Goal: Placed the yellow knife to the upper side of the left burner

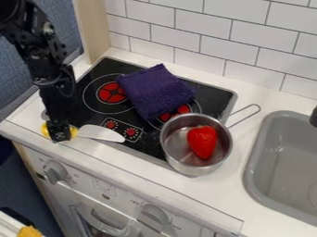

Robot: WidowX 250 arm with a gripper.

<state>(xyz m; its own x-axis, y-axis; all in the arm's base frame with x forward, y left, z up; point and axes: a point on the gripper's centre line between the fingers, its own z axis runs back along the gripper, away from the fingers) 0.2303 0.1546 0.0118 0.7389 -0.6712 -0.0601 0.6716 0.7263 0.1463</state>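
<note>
Where the black gripper (60,133) hangs: front left corner of the cooktop (209,99), closed around the handle of the yellow-handled knife (73,132).
Blade (104,134): pointing right, nearer than the left burner (112,92).
Silver pot (178,159): holds a red strawberry (202,142).

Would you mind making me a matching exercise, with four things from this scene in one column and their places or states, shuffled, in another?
Things:
1. Yellow-handled knife
2. Purple cloth
3. Red toy food
4. Sink

Places or states:
A. Inside the metal pot
B. Grey, at the right of the view
C. Folded, on the black cooktop
D. Handle at the gripper

Right pairs: 1-D, 2-C, 3-A, 4-B
</note>
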